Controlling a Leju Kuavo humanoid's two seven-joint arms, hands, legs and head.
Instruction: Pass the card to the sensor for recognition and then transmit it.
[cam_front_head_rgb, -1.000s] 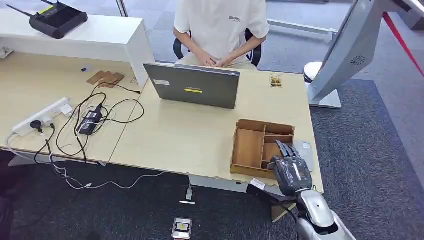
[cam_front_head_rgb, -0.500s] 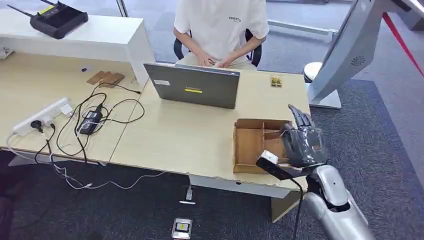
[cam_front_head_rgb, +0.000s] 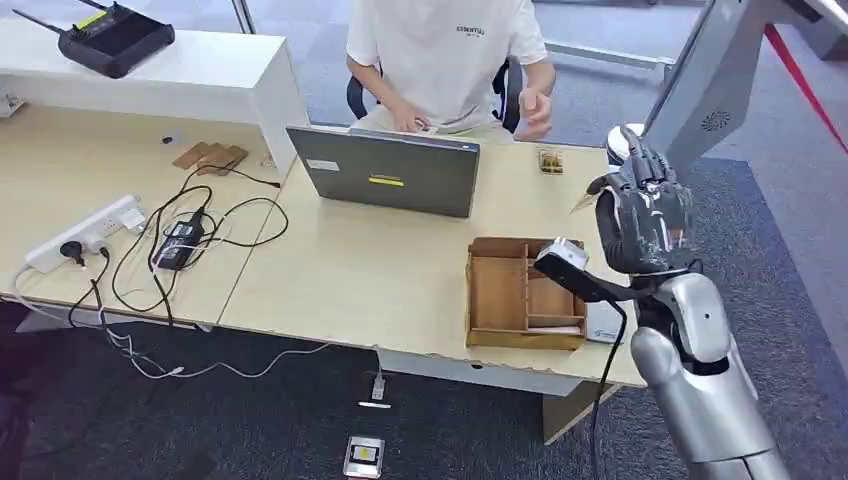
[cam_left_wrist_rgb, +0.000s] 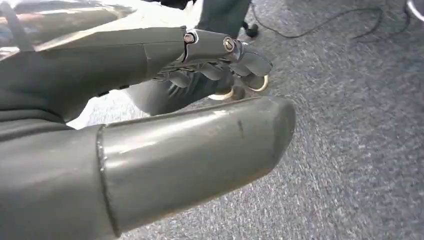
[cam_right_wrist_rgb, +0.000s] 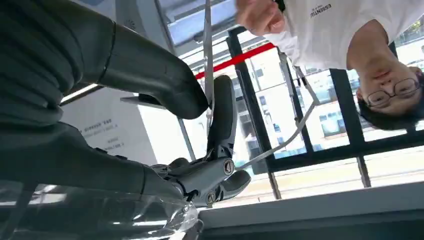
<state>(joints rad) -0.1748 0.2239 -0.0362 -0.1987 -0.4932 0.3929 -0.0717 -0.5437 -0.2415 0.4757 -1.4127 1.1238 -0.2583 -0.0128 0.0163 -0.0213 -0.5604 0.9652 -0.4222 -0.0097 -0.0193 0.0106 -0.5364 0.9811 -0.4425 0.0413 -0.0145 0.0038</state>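
Card lifted clear of the tray

Right hand (cam_front_head_rgb: 645, 215) has risen from the wooden tray (cam_front_head_rgb: 497, 290) at the counter's (cam_front_head_rgb: 400, 270) right front corner, pinching what looks like the card (cam_right_wrist_rgb: 208, 60) edge-on. Handing it to the person seems next. Person (cam_front_head_rgb: 450, 50) sits behind the laptop (cam_front_head_rgb: 385, 172); grey carpet surrounds. Left hand (cam_left_wrist_rgb: 220, 65) hangs, fingers extended, empty.

Laptop (cam_front_head_rgb: 385, 170) mid-table (cam_front_head_rgb: 380, 270); wooden tray (cam_front_head_rgb: 525, 293) right of it, person (cam_front_head_rgb: 447, 55) behind; power strip (cam_front_head_rgb: 85, 233) far left.
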